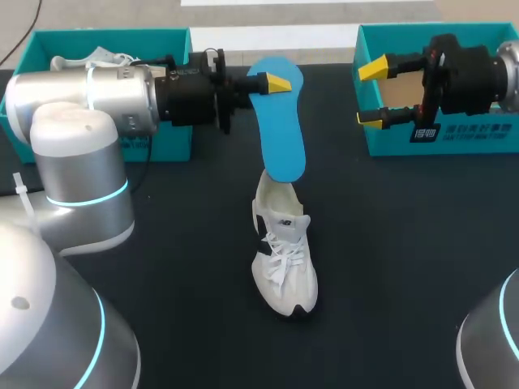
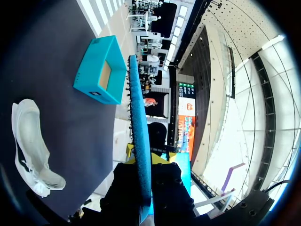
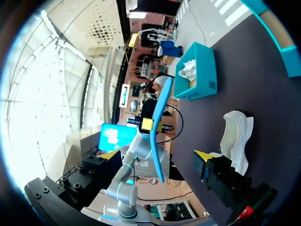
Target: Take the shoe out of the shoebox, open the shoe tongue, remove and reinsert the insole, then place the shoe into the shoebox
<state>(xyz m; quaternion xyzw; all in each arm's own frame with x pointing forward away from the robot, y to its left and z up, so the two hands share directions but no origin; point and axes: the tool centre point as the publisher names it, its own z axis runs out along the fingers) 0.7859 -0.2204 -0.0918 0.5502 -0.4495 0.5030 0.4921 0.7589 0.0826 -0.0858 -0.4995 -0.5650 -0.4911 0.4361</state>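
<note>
well, the left gripper pinches the blue insole near its top, its lower end at the white sneaker's opening mid-table; i'd keep it in line with the shoe. the right gripper gapes wide beside the teal shoebox.

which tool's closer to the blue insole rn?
Left. The left tool is shut on the insole near its upper end. The right tool is open and apart from it, off by the right shoebox.
</note>
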